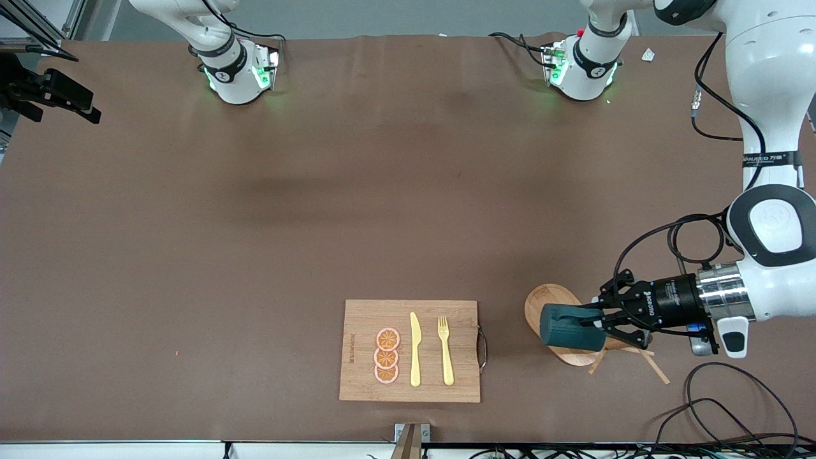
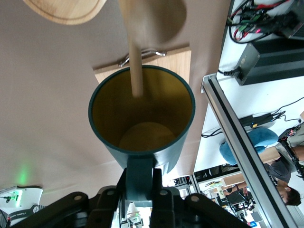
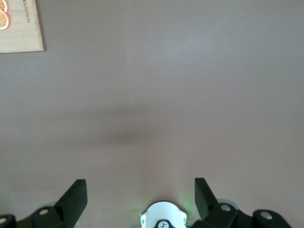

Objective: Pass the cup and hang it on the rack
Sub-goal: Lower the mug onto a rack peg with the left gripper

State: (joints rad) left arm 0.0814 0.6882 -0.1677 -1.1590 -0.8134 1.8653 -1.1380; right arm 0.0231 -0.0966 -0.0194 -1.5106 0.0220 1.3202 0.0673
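The cup (image 1: 569,327) is dark teal with a yellow-ochre inside and lies tilted on its side in the air over the rack's oval wooden base (image 1: 547,298). My left gripper (image 1: 596,322) is shut on the cup's small handle (image 2: 139,173). In the left wrist view I look into the cup's mouth (image 2: 142,118); a wooden rod of the rack (image 2: 134,52) crosses in front of it, and I cannot tell whether they touch. Thin pegs (image 1: 655,368) stick out from under the gripper. My right gripper (image 3: 140,190) waits open over bare brown table, holding nothing.
A bamboo cutting board (image 1: 363,357) lies near the front edge, carrying three orange slices (image 1: 387,355), a yellow knife (image 1: 415,349) and a yellow fork (image 1: 445,350). Loose black cables (image 1: 733,408) lie at the left arm's end. The table's metal edge rail (image 2: 237,142) runs close to the rack.
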